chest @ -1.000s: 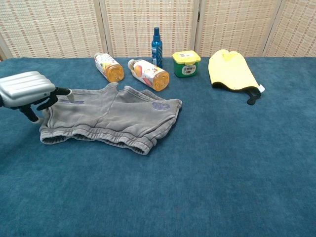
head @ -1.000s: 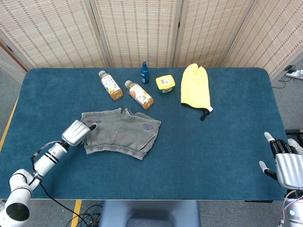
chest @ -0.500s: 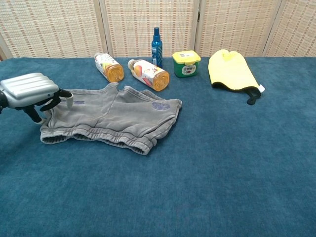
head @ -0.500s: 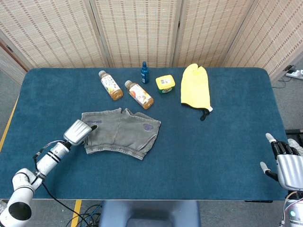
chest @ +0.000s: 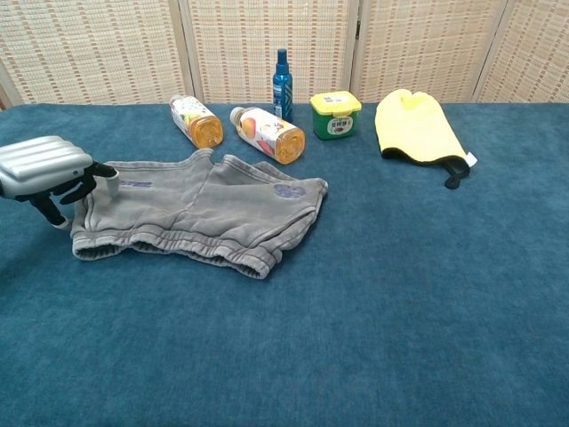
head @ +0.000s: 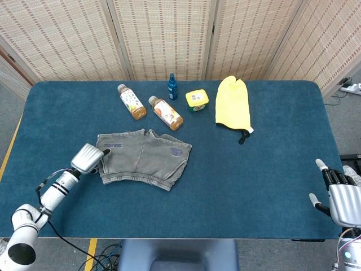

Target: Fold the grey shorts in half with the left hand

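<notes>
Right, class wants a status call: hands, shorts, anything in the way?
Left hand at the grey shorts left edge, grip unclear. Right hand open, idle at table edge. Shorts flat, unfolded. Two bottles lie just behind.

I can read nothing here: the labels on the two bottles (chest: 197,120) (chest: 268,133) lying at the far side of the table, the lid of the yellow tub (chest: 335,103) to their right, and the purple print (chest: 286,190) on the grey shorts (chest: 196,213) are all too small and blurred
</notes>
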`<state>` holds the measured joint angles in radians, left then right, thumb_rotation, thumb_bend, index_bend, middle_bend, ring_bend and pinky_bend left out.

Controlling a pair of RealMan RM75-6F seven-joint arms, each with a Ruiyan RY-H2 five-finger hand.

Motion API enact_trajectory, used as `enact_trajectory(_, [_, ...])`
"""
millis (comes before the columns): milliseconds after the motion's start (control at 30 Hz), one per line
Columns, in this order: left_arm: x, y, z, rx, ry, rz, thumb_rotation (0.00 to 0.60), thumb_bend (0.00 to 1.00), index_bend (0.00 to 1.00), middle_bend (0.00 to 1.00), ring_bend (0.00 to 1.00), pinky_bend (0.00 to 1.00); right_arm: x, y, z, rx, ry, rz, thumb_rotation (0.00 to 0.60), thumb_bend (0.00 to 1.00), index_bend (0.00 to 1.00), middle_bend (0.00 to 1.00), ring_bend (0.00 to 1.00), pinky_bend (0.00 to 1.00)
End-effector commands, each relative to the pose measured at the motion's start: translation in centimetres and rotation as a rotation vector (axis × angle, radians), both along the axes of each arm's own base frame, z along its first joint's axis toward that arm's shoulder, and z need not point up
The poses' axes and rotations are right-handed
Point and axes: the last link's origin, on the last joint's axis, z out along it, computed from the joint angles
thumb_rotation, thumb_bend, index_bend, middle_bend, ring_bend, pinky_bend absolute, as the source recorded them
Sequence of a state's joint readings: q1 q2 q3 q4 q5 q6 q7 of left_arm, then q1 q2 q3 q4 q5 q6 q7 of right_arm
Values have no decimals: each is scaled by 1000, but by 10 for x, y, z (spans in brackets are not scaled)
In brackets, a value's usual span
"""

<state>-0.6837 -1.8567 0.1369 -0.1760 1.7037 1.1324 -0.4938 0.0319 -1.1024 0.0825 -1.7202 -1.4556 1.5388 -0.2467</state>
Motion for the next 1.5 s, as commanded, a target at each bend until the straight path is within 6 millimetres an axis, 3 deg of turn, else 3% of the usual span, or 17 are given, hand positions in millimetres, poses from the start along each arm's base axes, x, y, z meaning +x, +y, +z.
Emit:
enact_trajectory(33, [5,0,-5,-8,-34,-1,600,204,435,810,755,840,0,0,0,-1,1,0,600,249,83,251,300,322])
enact_trajectory(333, [17,1,-12,-22,-107,-4,600,244,615,823,756,840,-2,3,3,-12,1,-4,600,248,83,258,306,322])
enact_trajectory(800, [17,-7,-12,-47,-190,6,600,397,704,852,776,839,-3,4,3,-21,-11,11,600,242,83,264,312,322])
enact_trajectory(1133, [-2,-19,12,-32,-246,48,600,461,716,858,780,839,-2,5,3,-27,-18,26,600,242,83,266,314,322])
enact_trajectory(1500, [-40,-53,56,2,-224,117,600,465,716,859,780,837,1,3,0,-24,-38,59,600,241,83,266,314,322])
